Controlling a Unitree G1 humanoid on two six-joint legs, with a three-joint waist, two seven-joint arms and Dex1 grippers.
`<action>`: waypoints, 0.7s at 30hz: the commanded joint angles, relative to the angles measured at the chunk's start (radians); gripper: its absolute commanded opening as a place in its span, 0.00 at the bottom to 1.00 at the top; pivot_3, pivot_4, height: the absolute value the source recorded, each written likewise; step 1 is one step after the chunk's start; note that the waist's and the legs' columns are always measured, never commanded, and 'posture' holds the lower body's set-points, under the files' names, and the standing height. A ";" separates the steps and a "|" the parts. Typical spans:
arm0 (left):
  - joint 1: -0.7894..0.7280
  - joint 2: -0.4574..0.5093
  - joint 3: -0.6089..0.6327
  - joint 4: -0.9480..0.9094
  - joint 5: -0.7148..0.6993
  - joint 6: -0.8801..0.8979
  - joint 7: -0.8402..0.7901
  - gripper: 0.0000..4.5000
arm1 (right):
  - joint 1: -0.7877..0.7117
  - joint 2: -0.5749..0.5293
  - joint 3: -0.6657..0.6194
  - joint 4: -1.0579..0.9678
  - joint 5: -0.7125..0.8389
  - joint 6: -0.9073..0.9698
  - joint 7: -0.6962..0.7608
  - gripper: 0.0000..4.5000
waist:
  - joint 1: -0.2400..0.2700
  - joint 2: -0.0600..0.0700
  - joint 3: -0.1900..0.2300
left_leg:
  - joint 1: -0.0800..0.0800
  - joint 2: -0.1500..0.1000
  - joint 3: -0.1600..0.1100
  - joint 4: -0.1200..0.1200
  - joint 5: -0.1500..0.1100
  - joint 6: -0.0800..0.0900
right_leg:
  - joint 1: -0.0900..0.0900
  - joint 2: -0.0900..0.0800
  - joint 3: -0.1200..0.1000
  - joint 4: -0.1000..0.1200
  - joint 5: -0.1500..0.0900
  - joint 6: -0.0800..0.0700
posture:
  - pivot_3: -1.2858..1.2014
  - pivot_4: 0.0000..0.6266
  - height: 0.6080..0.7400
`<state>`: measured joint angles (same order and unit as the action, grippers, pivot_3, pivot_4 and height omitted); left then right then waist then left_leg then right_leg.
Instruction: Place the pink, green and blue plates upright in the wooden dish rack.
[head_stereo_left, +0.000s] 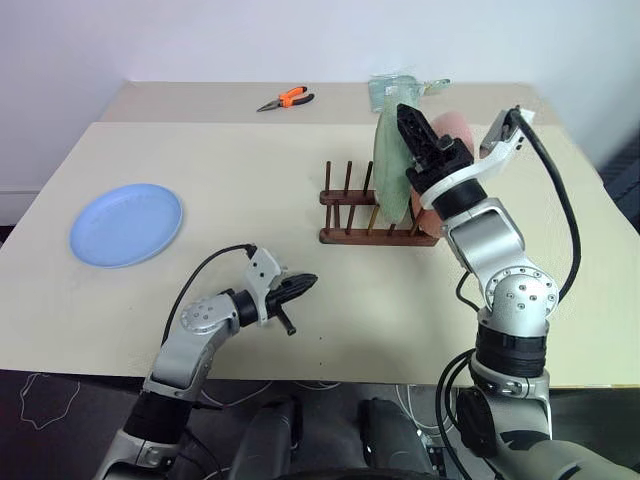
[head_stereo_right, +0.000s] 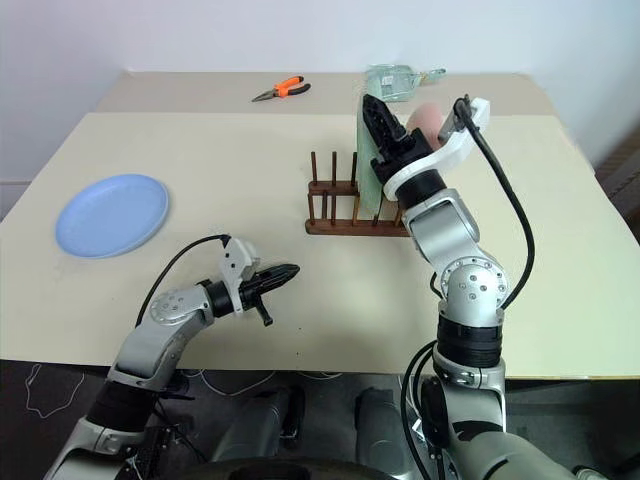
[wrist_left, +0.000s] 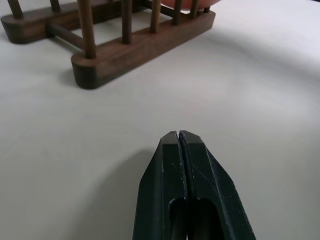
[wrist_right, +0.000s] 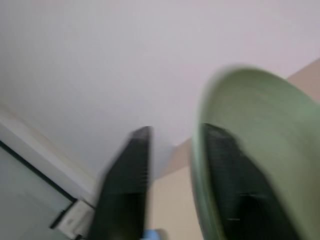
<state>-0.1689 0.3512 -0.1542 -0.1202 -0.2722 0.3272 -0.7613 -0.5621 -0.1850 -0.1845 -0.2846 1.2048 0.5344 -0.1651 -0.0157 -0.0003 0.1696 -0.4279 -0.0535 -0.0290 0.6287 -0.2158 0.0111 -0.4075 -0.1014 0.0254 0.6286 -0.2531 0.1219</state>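
Two plates stand racked, the pink plate (head_stereo_left: 462, 128) half hidden behind the green plate (head_stereo_left: 391, 160); right jaws parted, left jaws closed.

Green plate (head_stereo_left: 390, 165) and pink plate (head_stereo_left: 452, 135) stand upright in the dark wooden rack (head_stereo_left: 372, 214), frame centre; blue plate (head_stereo_left: 126, 224) lies flat, left.

Two head views look down at the table (head_stereo_left: 300, 170) from above. Both show the rack (head_stereo_left: 370, 215) toward 12 o'clock. The left wrist view sits low, near it.

Silver-grey jointed arms, white wrist brackets, black looping cables, tapered black fingers (wrist_left: 186, 190)
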 joint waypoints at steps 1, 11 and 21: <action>0.002 0.010 0.009 -0.054 -0.036 0.027 -0.016 0.12 | -0.044 -0.040 0.015 -0.025 -0.089 -0.001 0.056 0.80 | 0.000 0.000 0.000 | 0.000 0.000 0.000 0.000 0.000 0.000 | 0.000 0.000 0.000 0.000 0.000 0.000 | 0.52 0.24 0.98; -0.029 -0.012 0.133 -0.077 -0.057 -0.017 0.096 0.99 | -0.142 -0.279 0.133 -0.056 -0.500 -0.085 0.330 0.92 | 0.002 0.000 0.001 | 0.000 0.000 0.000 0.000 0.000 0.000 | 0.000 0.000 0.000 -0.001 0.000 0.000 | 0.52 0.24 0.98; -0.210 -0.053 0.630 0.123 0.161 -0.009 0.939 1.00 | -0.103 -0.430 0.429 -0.167 -0.801 -0.187 0.740 0.96 | 0.002 -0.008 0.004 | 0.000 0.001 0.000 0.001 0.000 0.000 | 0.000 0.004 -0.001 0.000 0.002 0.004 | 0.52 0.24 0.98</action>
<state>-0.3726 0.2870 0.4023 -0.0019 -0.1436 0.2877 0.0596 -0.6696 -0.6146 0.2290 -0.4286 0.4471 0.3790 0.5449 -0.0138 -0.0082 0.1736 -0.4278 -0.0528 -0.0294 0.6293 -0.2158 0.0111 -0.4075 -0.0972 0.0241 0.6288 -0.2512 0.1262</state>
